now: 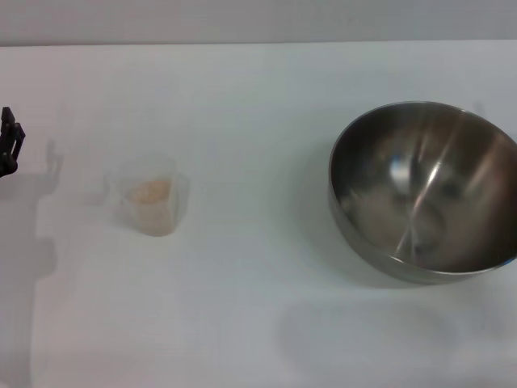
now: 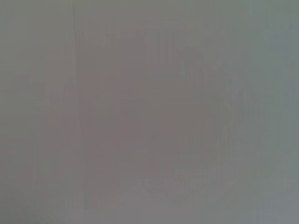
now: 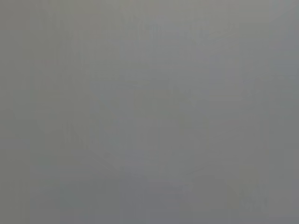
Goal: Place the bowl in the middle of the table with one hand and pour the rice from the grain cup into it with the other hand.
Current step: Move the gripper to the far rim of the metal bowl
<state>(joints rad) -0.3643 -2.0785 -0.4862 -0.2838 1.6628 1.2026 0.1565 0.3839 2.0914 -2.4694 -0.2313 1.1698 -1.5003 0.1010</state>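
Observation:
The steel bowl [image 1: 424, 190] sits at the right of the white table [image 1: 258, 307], tilted a little, its inside shiny and empty. The clear grain cup [image 1: 149, 198] stands upright at the left, with pale rice [image 1: 150, 192] in its bottom. My left gripper [image 1: 8, 144] shows only as a dark tip at the far left edge, well left of the cup and apart from it. My right gripper is out of view. Both wrist views show only blank grey surface.
The table's far edge [image 1: 258, 44] runs along the top of the head view, with a grey wall behind it. Shadows lie on the table at the left and at the front right.

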